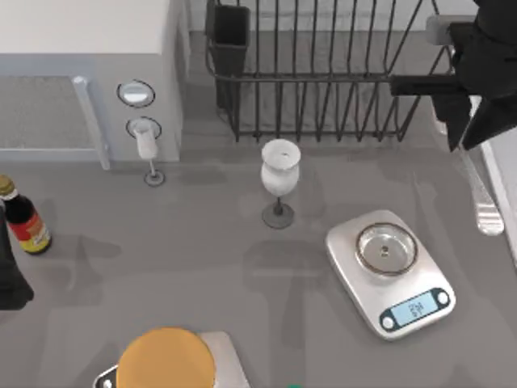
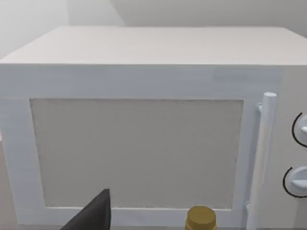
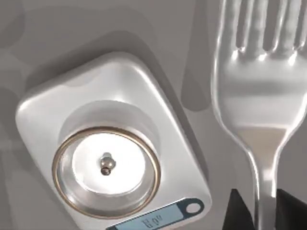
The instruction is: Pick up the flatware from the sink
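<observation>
The flatware (image 1: 483, 202) is a silver fork hanging at the table's right side, just left of the sink's pale rim (image 1: 505, 194). My right gripper (image 1: 466, 133) is shut on its handle from above. In the right wrist view the fork (image 3: 259, 91) is large, tines pointing away. Its thin handle is pinched between the dark fingers of my right gripper (image 3: 264, 208). The fork casts a shadow on the grey counter beside the kitchen scale (image 3: 110, 148). My left arm (image 1: 12, 279) is parked at the left edge, and one dark finger (image 2: 93, 215) faces the microwave.
The kitchen scale (image 1: 390, 271) sits left of the fork. A white stemmed glass (image 1: 279, 182) stands mid-table, a smaller one (image 1: 148, 149) by the microwave (image 1: 81, 48). The black wire dish rack (image 1: 323, 73) is at the back, a sauce bottle (image 1: 24, 222) at left, and an orange disc (image 1: 166, 360) in front.
</observation>
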`<action>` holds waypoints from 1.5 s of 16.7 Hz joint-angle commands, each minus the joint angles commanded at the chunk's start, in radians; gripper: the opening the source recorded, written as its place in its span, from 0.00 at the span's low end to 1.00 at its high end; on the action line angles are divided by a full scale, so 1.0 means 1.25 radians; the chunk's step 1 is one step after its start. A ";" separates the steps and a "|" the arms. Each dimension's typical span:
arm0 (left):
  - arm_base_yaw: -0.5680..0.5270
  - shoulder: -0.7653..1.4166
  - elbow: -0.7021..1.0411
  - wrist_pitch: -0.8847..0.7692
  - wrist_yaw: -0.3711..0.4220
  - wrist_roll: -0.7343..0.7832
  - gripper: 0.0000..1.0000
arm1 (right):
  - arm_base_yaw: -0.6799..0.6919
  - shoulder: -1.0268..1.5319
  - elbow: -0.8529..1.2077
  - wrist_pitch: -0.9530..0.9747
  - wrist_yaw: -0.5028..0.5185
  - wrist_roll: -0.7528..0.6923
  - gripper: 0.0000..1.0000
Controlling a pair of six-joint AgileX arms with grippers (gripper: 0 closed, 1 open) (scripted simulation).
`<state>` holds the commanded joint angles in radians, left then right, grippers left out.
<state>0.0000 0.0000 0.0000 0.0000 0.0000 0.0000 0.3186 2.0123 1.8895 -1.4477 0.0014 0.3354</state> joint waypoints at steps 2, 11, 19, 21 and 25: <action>0.000 0.000 0.000 0.000 0.000 0.000 1.00 | 0.003 -0.003 -0.002 -0.001 0.000 0.003 0.00; 0.000 0.000 0.000 0.000 0.000 0.000 1.00 | -0.015 0.017 -0.109 0.115 0.014 0.018 0.00; 0.000 0.000 0.000 0.000 0.000 0.000 1.00 | 0.004 0.031 -0.300 0.330 0.002 0.007 0.00; 0.000 0.000 0.000 0.000 0.000 0.000 1.00 | 0.006 0.030 -0.305 0.335 0.000 0.007 0.00; 0.000 0.000 0.000 0.000 0.000 0.000 1.00 | 0.006 0.030 -0.305 0.335 0.000 0.007 0.15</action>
<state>0.0000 0.0000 0.0000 0.0000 0.0000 0.0000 0.3264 2.0504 1.5084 -1.0287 0.0018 0.3437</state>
